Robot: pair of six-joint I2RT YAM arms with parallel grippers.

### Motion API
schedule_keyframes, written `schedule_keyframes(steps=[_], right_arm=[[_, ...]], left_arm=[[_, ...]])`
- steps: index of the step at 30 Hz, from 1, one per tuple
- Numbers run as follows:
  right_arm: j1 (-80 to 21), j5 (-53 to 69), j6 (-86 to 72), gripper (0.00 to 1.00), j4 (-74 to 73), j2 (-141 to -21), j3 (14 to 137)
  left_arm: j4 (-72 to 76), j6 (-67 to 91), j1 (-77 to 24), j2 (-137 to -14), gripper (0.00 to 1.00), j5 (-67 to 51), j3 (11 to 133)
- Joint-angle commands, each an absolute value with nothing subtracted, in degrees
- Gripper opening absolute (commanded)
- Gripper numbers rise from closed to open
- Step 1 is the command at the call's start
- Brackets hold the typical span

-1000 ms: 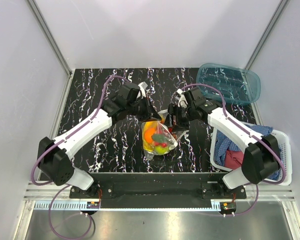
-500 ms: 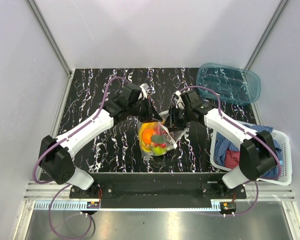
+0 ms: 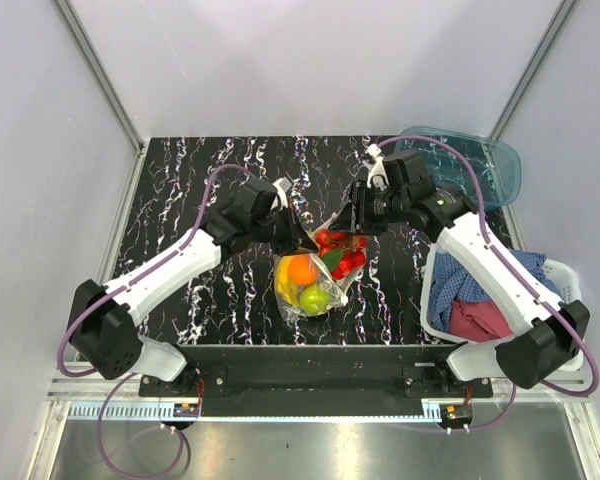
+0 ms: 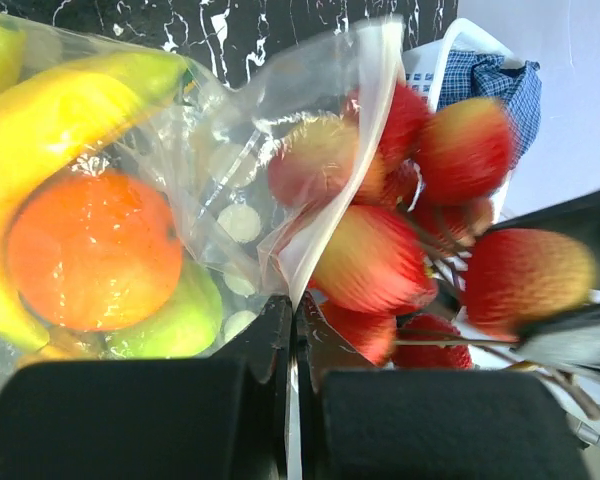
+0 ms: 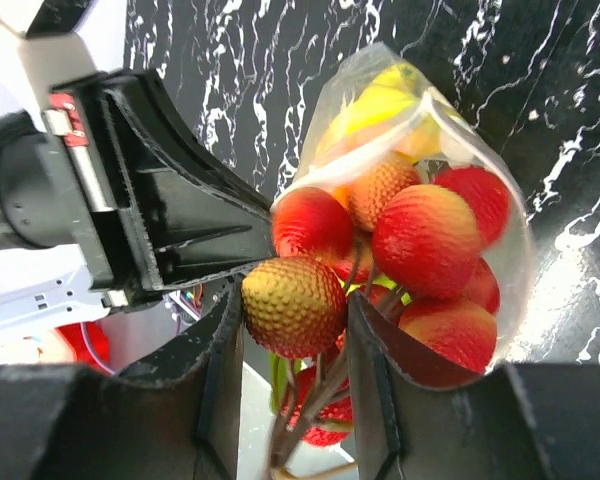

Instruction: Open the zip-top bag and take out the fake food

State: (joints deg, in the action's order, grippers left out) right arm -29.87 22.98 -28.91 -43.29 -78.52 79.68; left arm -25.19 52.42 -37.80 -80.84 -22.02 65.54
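L claw (image 4: 292,318): jaws pressed tight tog., pinching a thin edge of the clear floppy plastic zip-top bag (image 3: 318,300) w/ pale round dots. The grip is at the bag's mouth rim. The rest of the bag trails from the claw tips toward the arm bases, over the black white-veined marble tabletop (image 3: 180,180). Can't tell if its bottom rests there.

Inside the bag, just past the L claw's tips: glossy round orange (image 4: 85,250), yellow plastic banana (image 4: 60,110) curving round it, and green round fruit (image 4: 175,325) touching the orange.

R claw (image 5: 294,322): closed on the red berry cluster (image 3: 342,248) w/ green leaves. One red-yellow berry is wedged btwn its fingers (image 5: 218,372), w/ stems running back btwn them. Berries beyond the tips sit in the open bag mouth, plastic still round them. The cluster hangs btwn the two claws, right beside the L claw's fingers.

Rigid teal translucent tray (image 3: 475,170): behind the R claw, off to its right. White slatted basket (image 3: 572,300): well apart from the R claw, near-right, holding a blue checked cloth (image 3: 458,290) and a red cloth (image 3: 477,320).
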Motion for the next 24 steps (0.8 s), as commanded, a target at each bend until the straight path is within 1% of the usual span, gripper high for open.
schedule_keyframes(steps=[1, 6, 9, 10, 15, 18, 19, 21, 22, 24], right_arm=[[-30.3, 21.2, -27.7, 0.00, -45.5, -75.7, 84.8], [-30.3, 21.4, -28.4, 0.00, -49.7, -75.8, 94.1], [-30.1, 15.1, -25.6, 0.00, -52.0, -76.6, 98.7], [-29.0, 12.5, -25.0, 0.00, -52.6, -77.2, 99.7], [-22.9, 9.8, -22.1, 0.00, -52.4, -83.4, 107.0], [-19.5, 4.8, -19.5, 0.00, -51.3, -87.4, 110.0], [-18.8, 1.7, -18.8, 0.00, -51.3, -88.6, 111.0], [-15.7, 0.4, -17.1, 0.00, -50.5, -91.9, 112.9], [-14.3, -3.5, -17.1, 0.00, -50.4, -93.3, 113.6], [-9.5, -3.5, -18.2, 0.00, -50.1, -97.5, 116.1]], left_arm=[[-23.2, 51.7, -38.1, -77.7, 0.00, -20.8, 65.1], [-23.7, 51.2, -37.5, -77.9, 0.00, -19.9, 65.7], [-24.8, 50.0, -37.0, -77.4, 0.00, -19.2, 66.3], [-25.1, 49.6, -36.9, -77.4, 0.00, -19.2, 66.4], [-28.4, 45.5, -36.7, -77.1, 0.00, -19.4, 67.4], [-30.7, 41.1, -36.0, -77.3, 0.00, -20.2, 69.1], [-31.1, 39.0, -35.7, -77.3, 0.00, -21.3, 69.3], [-31.6, 37.0, -34.4, -77.5, 0.00, -23.5, 70.2], [-31.7, 36.1, -33.8, -77.7, 0.00, -26.1, 70.6], [-32.7, 33.8, -32.3, -78.4, 0.00, -28.8, 71.7]])
